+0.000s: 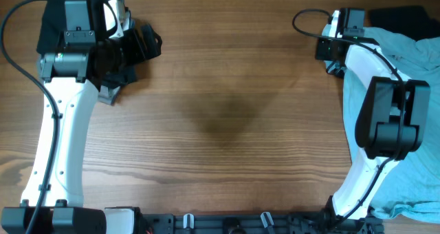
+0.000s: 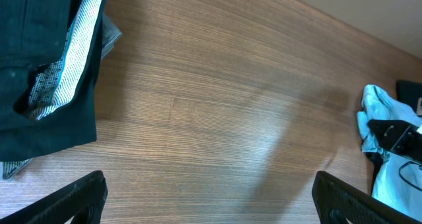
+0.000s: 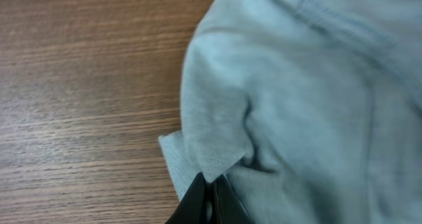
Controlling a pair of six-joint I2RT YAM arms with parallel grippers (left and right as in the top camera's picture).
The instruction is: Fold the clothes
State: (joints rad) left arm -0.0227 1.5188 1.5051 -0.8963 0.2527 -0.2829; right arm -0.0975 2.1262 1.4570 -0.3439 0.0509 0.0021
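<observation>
A pale blue-green T-shirt (image 1: 412, 124) lies crumpled at the table's right edge, partly under my right arm. My right gripper (image 1: 337, 58) is at its far left corner; in the right wrist view its jaws (image 3: 212, 196) are shut on a pinched fold of the T-shirt (image 3: 297, 85). A pile of folded black and grey clothes (image 1: 110, 27) sits at the far left. My left gripper (image 1: 141, 45) hangs over the pile's right side. In the left wrist view its fingers (image 2: 210, 197) are wide apart and empty over bare wood, with the dark pile (image 2: 39, 66) to the left.
A black garment (image 1: 402, 17) shows at the far right corner behind the blue-green one. The wooden table (image 1: 227, 117) stretches between the two arms. Cables run from both arms.
</observation>
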